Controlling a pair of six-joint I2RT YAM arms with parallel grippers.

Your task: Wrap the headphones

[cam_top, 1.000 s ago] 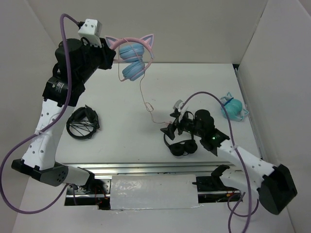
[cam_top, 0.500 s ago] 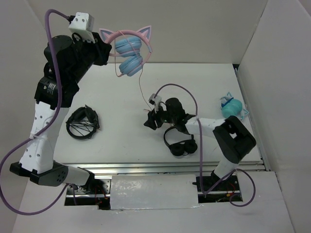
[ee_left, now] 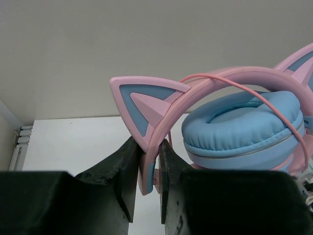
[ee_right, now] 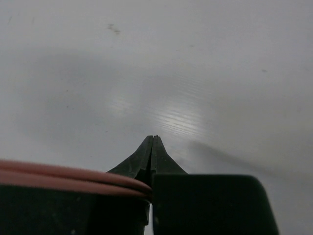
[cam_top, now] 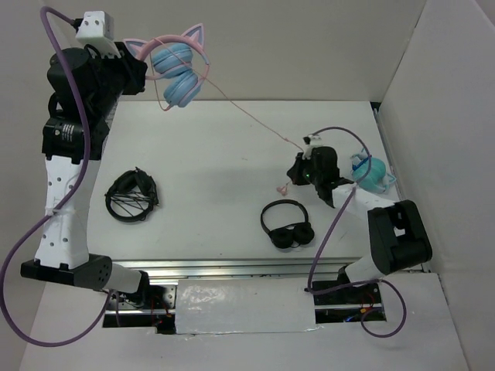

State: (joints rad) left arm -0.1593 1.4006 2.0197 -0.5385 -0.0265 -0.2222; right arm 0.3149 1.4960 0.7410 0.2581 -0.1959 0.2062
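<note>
The headphones [cam_top: 174, 73], pink band with cat ears and light blue cups, hang in the air at the back left. My left gripper [cam_top: 139, 66] is shut on the band just below one ear; the left wrist view shows the band [ee_left: 151, 132] pinched between both fingers [ee_left: 124, 166]. The thin pink cable [cam_top: 247, 116] runs taut down to my right gripper [cam_top: 298, 170], low over the table at centre right. That gripper [ee_right: 153, 138] is shut on the cable [ee_right: 68, 178], which crosses its left finger. The cable's short free end [cam_top: 282, 185] dangles beside it.
Plain black headphones [cam_top: 288, 226] lie near the front centre of the table. A teal cat-ear pair [cam_top: 371, 171] sits by the right wall, just behind the right arm. A black tangled headset [cam_top: 133, 195] lies at the left. White walls enclose the table.
My right gripper has shut on the cable and swung right, pulling it taut. My left arm has carried the headphones further left and up.
</note>
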